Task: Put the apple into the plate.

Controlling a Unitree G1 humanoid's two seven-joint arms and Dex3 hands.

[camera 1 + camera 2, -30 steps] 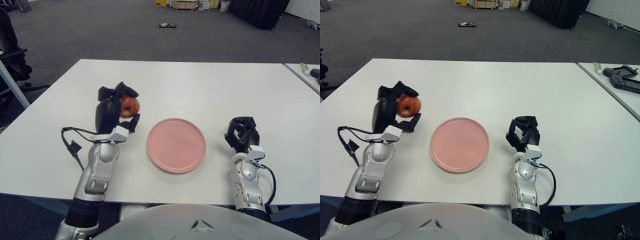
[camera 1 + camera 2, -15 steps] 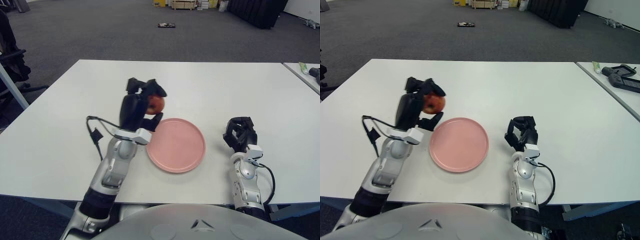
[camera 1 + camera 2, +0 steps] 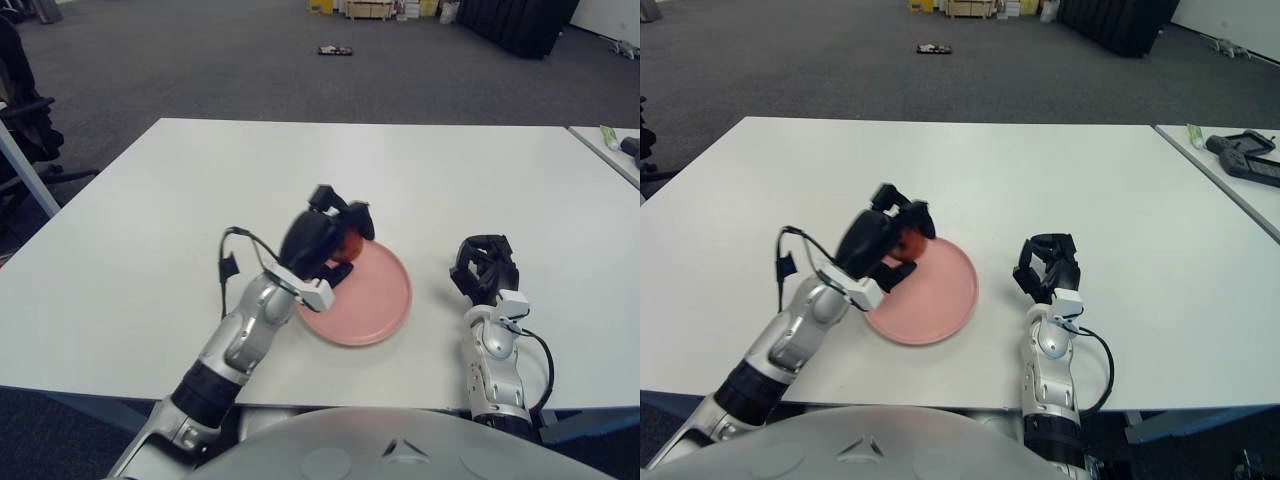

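I see 1 apple [image 3: 349, 244], 1 pink plate [image 3: 372, 300] and 2 hands over a white bench [image 3: 150, 230]. My left hand [image 3: 322, 243] reaches in from the left, and its fingers [image 3: 352, 209] are wrapped around the red apple, gripping it. The apple sits inside those fingers, above the plate; I cannot tell whether it touches the plate. The plate lies flat under and to the right of the fingers, and most of its surface on that side is bare.

My right hand [image 3: 484, 265] shows to the right of the plate, apart from it, with fingers [image 3: 470, 262] curled inward and holding nothing.

Beyond the left fingers the bench runs wide and open to its far edge. Left of them there is also broad open surface. The near edge of the bench passes close under both forearms. A 2nd bench [image 3: 1230, 165] stands at the far right with 2 dark devices [image 3: 1243, 156] on it.
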